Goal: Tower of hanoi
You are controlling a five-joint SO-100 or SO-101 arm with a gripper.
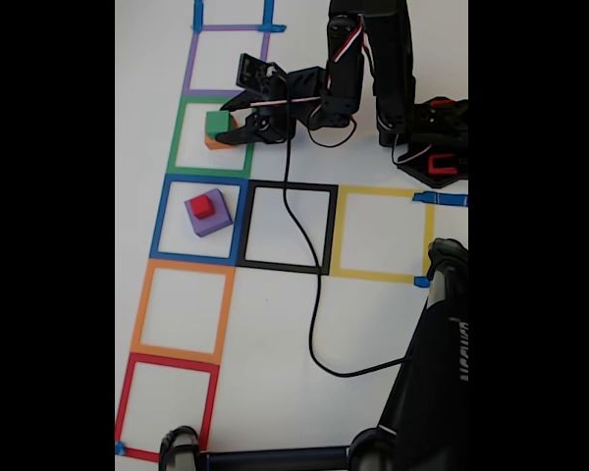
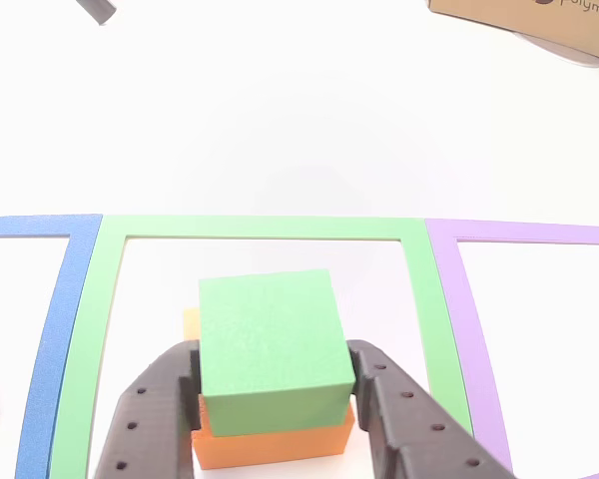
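In the lower centre of the other view, the gripper (image 2: 275, 384) is holding the green cube (image 2: 270, 344), which is sitting on the orange cube (image 2: 270, 444) inside the green tape square (image 2: 80, 339).

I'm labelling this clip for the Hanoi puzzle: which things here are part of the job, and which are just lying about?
Part of the job:
- green cube on orange cube, between the gripper jaws
- red cube on purple cube

Lying about:
- cardboard box
- black cable
- tape squares
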